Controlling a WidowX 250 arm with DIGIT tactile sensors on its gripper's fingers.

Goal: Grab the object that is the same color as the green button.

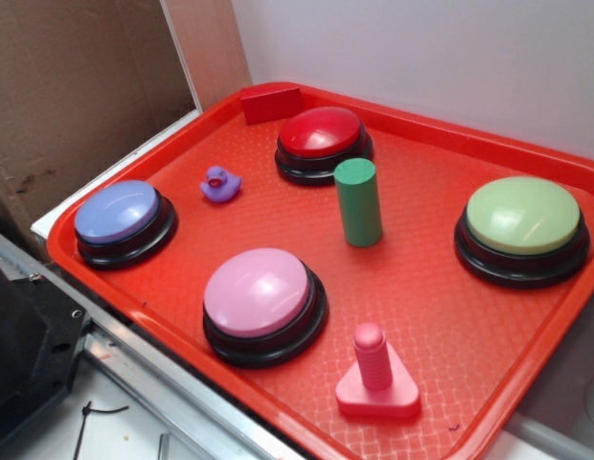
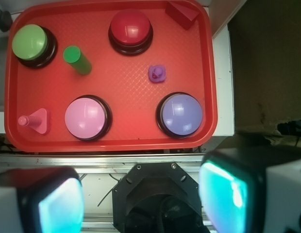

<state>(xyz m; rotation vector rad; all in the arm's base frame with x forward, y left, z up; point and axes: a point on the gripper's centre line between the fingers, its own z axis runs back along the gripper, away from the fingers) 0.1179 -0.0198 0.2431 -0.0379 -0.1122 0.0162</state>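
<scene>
Jaws [image 2: 141,199] were spread wide, holding nothing, high over desk's near edge. Green cylinder [image 1: 358,202] stood upright on red tray [image 1: 441,316], well apart from jaws, betw. red button [image 1: 321,134] & green button [image 1: 523,218].

Red plastic tray [image 1: 489,144] under my camera, fine diamond-textured pattern across floor. Matte dark-green cylinder [image 1: 358,202], darker than pale-green dome button [image 1: 523,217] at tray's right edge. Glossy red dome button [image 1: 321,132] by far edge, pink dome button [image 1: 257,292] by near edge, lilac-blue dome button [image 1: 117,212] at left edge; all on black round bases. Purple toy duck [image 1: 220,184]. Pink bolt on pink triangular base [image 1: 375,374]. Dark-red block [image 1: 271,103] in far left corner. My finger pads [image 2: 60,206] glowing cyan, black-framed.
</scene>
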